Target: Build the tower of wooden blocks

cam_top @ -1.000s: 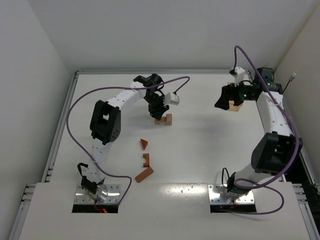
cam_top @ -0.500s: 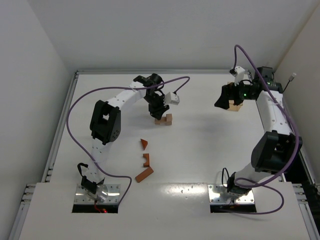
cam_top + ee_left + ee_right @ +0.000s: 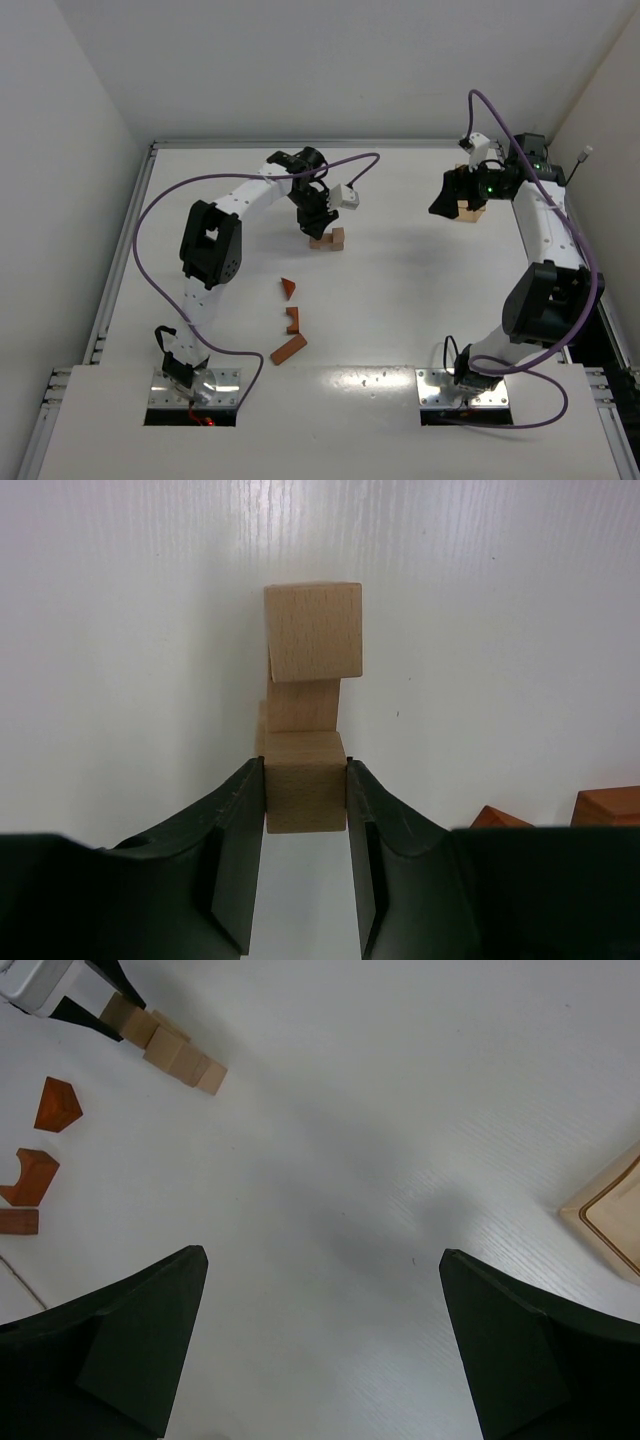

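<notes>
Left pincer (image 3: 305, 780) is clamped on the nearest light-tan wooden cube (image 3: 305, 798), which touches the other tan cubes (image 3: 313, 630) on the white table (image 3: 420, 300). Stacked or lying in a row: hard to tell. Seat it flush w/ its neighbours, release slowly, back off straight. Right pincer (image 3: 320, 1255) gapes wide, empty. Reddish-brown wooden pieces (image 3: 292, 320) lie apart, nearer the bases.

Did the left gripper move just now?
No. The left gripper stays clamped on the tan block, just as far from the reddish triangular block as before.
</notes>
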`<action>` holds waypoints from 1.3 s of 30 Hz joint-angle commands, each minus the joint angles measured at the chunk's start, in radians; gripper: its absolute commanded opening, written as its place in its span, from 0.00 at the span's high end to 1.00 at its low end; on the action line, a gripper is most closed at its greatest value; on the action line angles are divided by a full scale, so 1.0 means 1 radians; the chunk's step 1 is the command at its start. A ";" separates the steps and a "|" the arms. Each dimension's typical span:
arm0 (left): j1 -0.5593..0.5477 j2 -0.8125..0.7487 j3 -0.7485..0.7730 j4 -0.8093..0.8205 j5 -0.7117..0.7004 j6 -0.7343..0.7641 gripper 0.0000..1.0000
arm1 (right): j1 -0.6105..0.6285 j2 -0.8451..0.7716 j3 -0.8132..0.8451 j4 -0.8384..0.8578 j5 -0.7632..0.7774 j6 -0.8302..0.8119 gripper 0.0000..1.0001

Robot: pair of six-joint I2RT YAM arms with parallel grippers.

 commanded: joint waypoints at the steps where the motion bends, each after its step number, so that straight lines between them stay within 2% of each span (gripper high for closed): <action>1: 0.007 -0.029 0.031 0.000 0.026 0.008 0.70 | 0.006 0.005 0.043 0.009 -0.041 -0.025 0.00; 7: 0.007 -0.019 0.022 0.000 0.026 0.017 0.51 | 0.006 0.005 0.043 0.009 -0.041 -0.025 0.00; 20: 0.016 -0.064 0.013 0.009 0.026 -0.001 0.39 | 0.006 0.014 0.043 0.000 -0.041 -0.025 0.00; 27: 0.059 -0.232 -0.047 -0.008 0.017 -0.024 0.36 | 0.006 0.005 0.043 0.000 -0.031 -0.035 0.00; 34: 0.131 -0.540 -0.242 0.045 -0.029 -0.214 0.35 | 0.027 -0.026 0.052 -0.009 -0.017 -0.035 0.00; 37: 0.165 -0.622 -0.302 0.055 -0.049 -0.378 0.37 | 0.090 -0.037 0.073 -0.060 0.034 -0.076 0.00; 39: 0.191 -0.622 -0.302 -0.066 0.021 -0.330 0.40 | 0.173 -0.037 0.102 -0.128 0.067 -0.139 0.00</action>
